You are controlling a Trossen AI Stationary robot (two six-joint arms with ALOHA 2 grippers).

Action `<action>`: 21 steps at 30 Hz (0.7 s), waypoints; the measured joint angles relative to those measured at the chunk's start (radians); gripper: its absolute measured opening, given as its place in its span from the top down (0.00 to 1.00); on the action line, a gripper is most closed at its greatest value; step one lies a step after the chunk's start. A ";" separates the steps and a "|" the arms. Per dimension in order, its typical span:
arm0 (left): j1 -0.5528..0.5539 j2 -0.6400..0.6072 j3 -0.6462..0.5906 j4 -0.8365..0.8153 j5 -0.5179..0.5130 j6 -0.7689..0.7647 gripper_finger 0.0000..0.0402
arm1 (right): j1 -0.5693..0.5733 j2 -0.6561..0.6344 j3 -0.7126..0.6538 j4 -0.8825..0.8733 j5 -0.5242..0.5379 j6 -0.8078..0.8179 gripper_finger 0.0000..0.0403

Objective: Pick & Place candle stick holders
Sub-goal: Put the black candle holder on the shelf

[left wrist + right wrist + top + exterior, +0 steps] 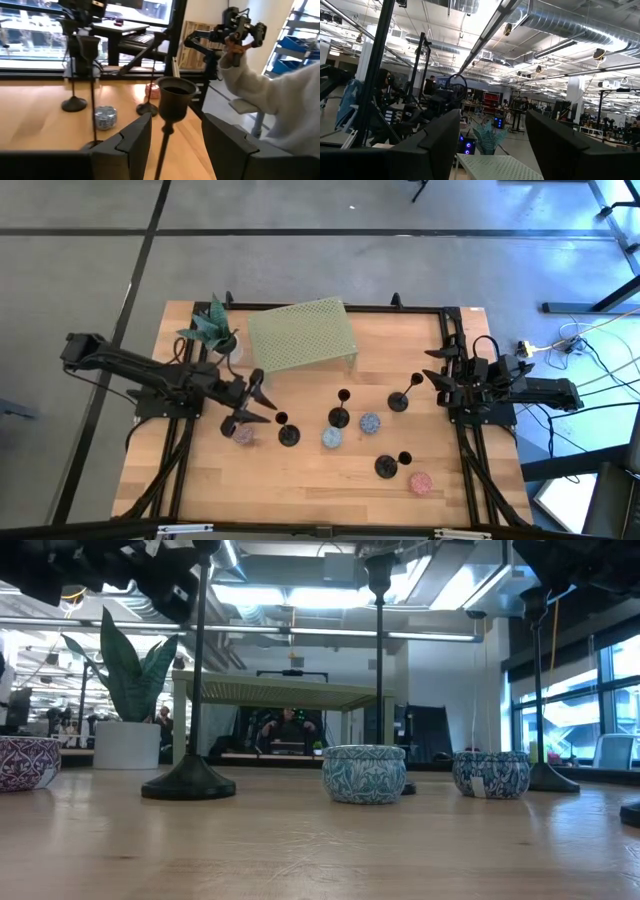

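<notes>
Four candle stick holders (339, 417), four patterned tins (370, 423) — one plant (212, 330), one mesh rack (300, 335).

In the low view, the candle stick holder (196, 670) top is cut off; its stem is in plain view.

plant (212, 330) at table's back-left | green mesh shelf (300, 335) beside it | four patterned tins: (243, 434), (331, 438), (370, 423), (419, 482)

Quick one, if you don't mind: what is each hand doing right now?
Left hand: open, fingertips just short of a candle stick holder, not yet closed on it.
Right hand: open, holding nothing, at the table's right edge.
</notes>
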 joint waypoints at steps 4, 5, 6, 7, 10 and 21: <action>-0.020 0.074 0.000 0.083 -0.001 -0.001 0.57 | 0.000 0.000 0.000 0.000 0.000 0.000 0.42; -0.021 0.090 0.000 0.099 -0.001 0.000 0.57 | 0.000 0.000 0.000 0.000 0.000 0.000 0.42; -0.022 0.107 0.000 0.112 -0.001 -0.001 0.57 | 0.000 0.000 0.000 0.000 0.000 0.000 0.42; -0.022 0.122 0.000 0.123 -0.001 -0.001 0.57 | 0.000 0.000 0.000 0.000 0.000 0.000 0.42; -0.022 0.158 0.000 0.157 -0.005 -0.001 0.57 | 0.000 0.000 0.000 0.000 0.000 0.000 0.42; -0.022 0.260 0.000 0.269 -0.019 -0.008 0.57 | 0.000 0.000 0.000 0.000 -0.002 0.000 0.42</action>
